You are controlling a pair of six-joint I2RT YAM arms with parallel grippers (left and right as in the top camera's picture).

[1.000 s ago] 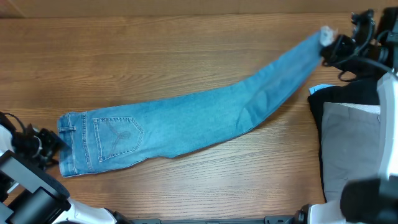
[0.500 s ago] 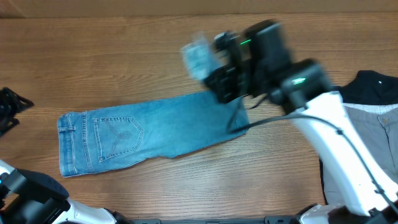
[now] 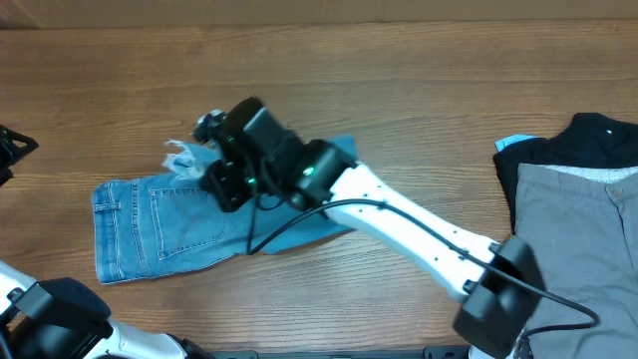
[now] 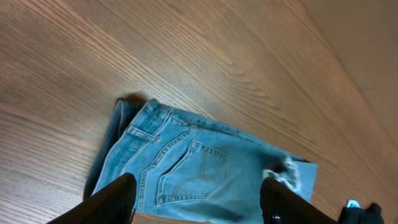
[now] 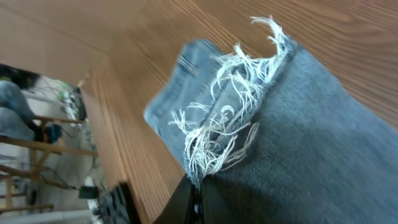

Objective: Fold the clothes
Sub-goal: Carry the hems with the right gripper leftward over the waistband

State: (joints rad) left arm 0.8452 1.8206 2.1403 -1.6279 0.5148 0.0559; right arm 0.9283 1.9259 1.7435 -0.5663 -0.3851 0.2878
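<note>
The light blue jeans (image 3: pixel 150 224) lie on the wooden table at the left, folded over on themselves, back pocket up. My right gripper (image 3: pixel 221 170) is shut on the frayed ankle hem (image 3: pixel 184 158) and holds it over the waist end. In the right wrist view the jaws (image 5: pixel 198 202) pinch the denim just under the white frayed threads (image 5: pixel 230 124). My left gripper (image 4: pixel 196 208) is open and empty, hovering above the jeans (image 4: pixel 205 165) near the waistband; its arm (image 3: pixel 12 150) shows at the overhead view's left edge.
A grey garment (image 3: pixel 578 249) lies on a black garment (image 3: pixel 598 140) at the right edge of the table. My right arm (image 3: pixel 419 234) stretches across the middle of the table. A dark stand (image 5: pixel 118 205) shows beyond the table edge in the right wrist view.
My right gripper has carried the ankle hem from the far right across to the left, folding the legs over the waist end. My left arm pulled back to the left edge.
</note>
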